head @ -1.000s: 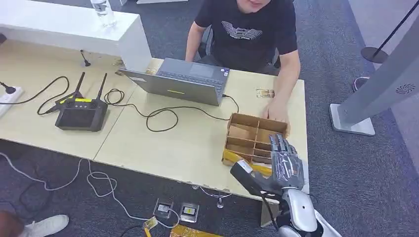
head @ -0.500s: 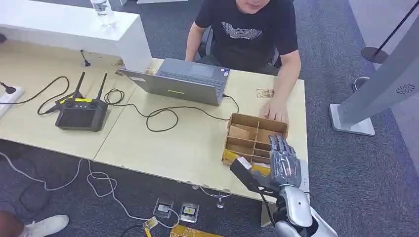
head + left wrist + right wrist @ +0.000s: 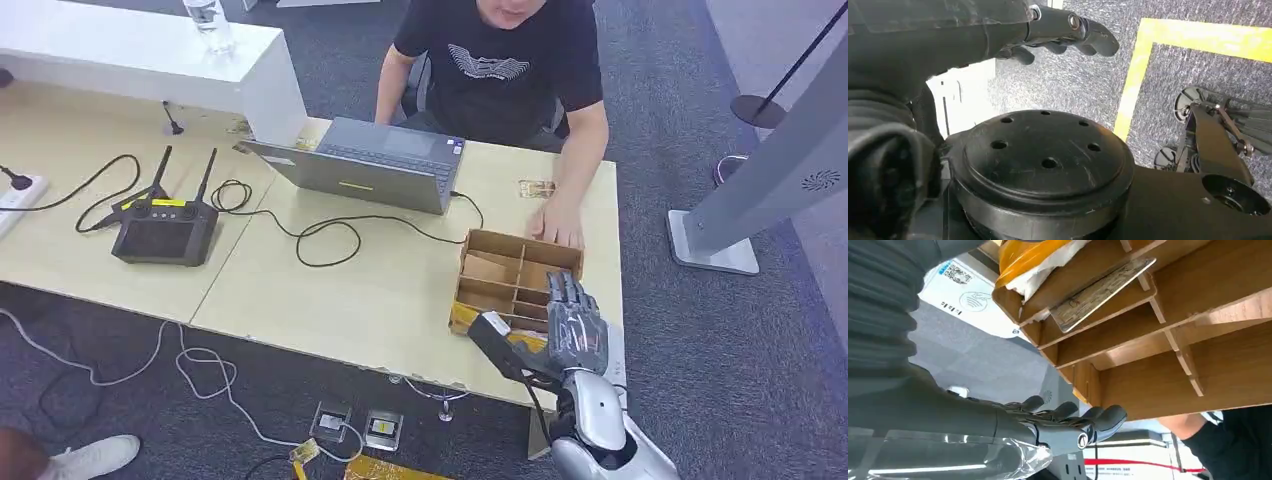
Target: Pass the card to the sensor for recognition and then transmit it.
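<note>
Reaching over the divided wooden box [image 3: 515, 280]: right hand [image 3: 575, 325], fingers apart, empty. Card [image 3: 1103, 287] leans tilted in a compartment beside the yellow pouch [image 3: 1030, 255]. You lower slowly, clearing dividers; person's hand [image 3: 557, 222] rests beyond.

Wooden divider box [image 3: 515, 280] as landmark. A person's hand [image 3: 556, 222] rests against its far rim, blocking approach from that side. The right hand [image 3: 575, 325] hovers over its near right compartments with fingers extended. Bare desk [image 3: 370, 290] lies open to its left; a black cable [image 3: 330, 232] and the laptop [image 3: 370, 165] stand beyond.
</note>
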Tool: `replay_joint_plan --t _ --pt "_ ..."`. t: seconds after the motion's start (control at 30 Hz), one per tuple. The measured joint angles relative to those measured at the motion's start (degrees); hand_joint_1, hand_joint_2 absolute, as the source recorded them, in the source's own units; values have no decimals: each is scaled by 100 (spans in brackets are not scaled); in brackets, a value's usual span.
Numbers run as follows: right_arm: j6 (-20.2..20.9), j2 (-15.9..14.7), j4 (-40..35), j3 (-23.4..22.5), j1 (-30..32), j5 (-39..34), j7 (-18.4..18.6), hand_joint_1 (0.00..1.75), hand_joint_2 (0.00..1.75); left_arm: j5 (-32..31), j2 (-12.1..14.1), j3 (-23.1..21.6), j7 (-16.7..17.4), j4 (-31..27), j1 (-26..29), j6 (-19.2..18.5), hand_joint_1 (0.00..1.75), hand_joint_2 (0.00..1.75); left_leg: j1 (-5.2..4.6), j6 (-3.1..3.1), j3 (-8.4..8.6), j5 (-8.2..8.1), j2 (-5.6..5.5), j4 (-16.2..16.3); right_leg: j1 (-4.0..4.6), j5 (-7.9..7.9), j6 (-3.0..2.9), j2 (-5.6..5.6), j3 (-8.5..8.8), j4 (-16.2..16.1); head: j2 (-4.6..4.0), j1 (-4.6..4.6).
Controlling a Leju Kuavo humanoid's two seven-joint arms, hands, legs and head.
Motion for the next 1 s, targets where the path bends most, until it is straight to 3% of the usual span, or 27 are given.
replay_joint_plan --t 0.43,0.47,0.5,1.0 --pt "-111 112 205 57 -39 2 -33 0 175 -35 4 0 -2 20 0 -26 0 0 0 0 0 0 0 0 0 0 0 0 0 0 0 0" --pt "-111 122 223 74 -46 2 -35 155 175 -35 7 0 -2 20 0 -28 0 0 0 0 0 0 0 0 0 0 0 0 0 1 0 0" --pt "-111 131 236 85 -51 2 -39 175 175 -35 9 0 -2 22 0 -31 0 0 0 0 0 0 0 0 0 0 0 0 0 1 0 0" --pt "83 232 435 223 -133 -15 -68 175 175 -35 15 0 -2 24 0 -13 0 0 0 0 1 0 0 0 0 0 0 1 0 1 0 0"
